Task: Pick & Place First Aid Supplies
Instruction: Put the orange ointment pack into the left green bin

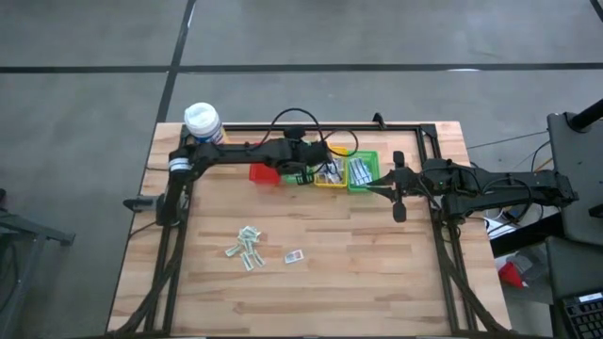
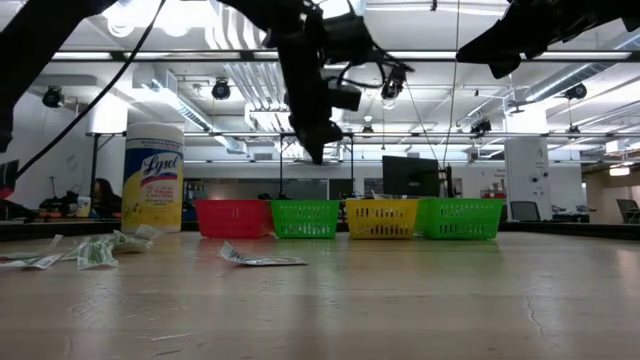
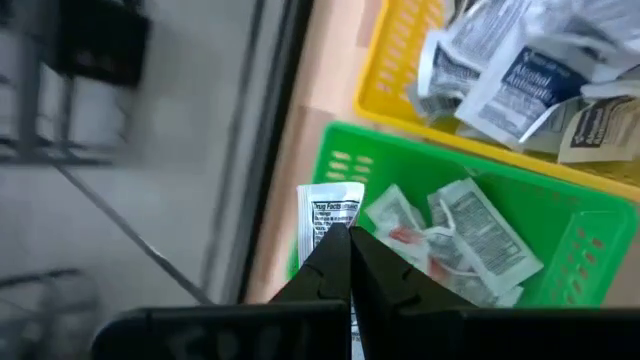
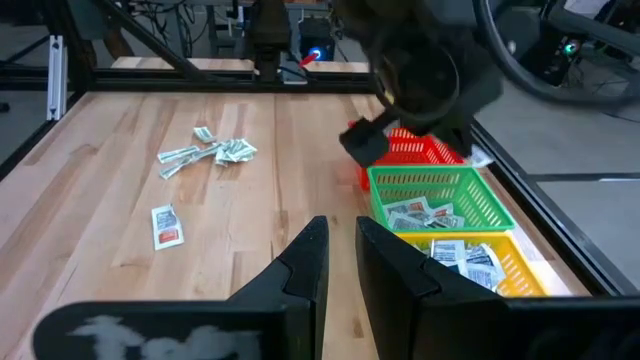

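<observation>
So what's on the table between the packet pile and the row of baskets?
Only bare wood. The high view shows nothing between the packet pile and the baskets.

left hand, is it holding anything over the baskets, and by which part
Yes. The left hand is shut on a white packet, pinching it at one short end, above the green basket. The right hand holds nothing.

High view: overhead, straight down, whole table (image 1: 311,282). Low view: tabletop level, facing across toward basket row (image 2: 350,218) and room behind. Left wrist cam: close above green basket (image 3: 560,215). Right wrist cam: farther off, along tabletop. Baskets shared by all views.
</observation>
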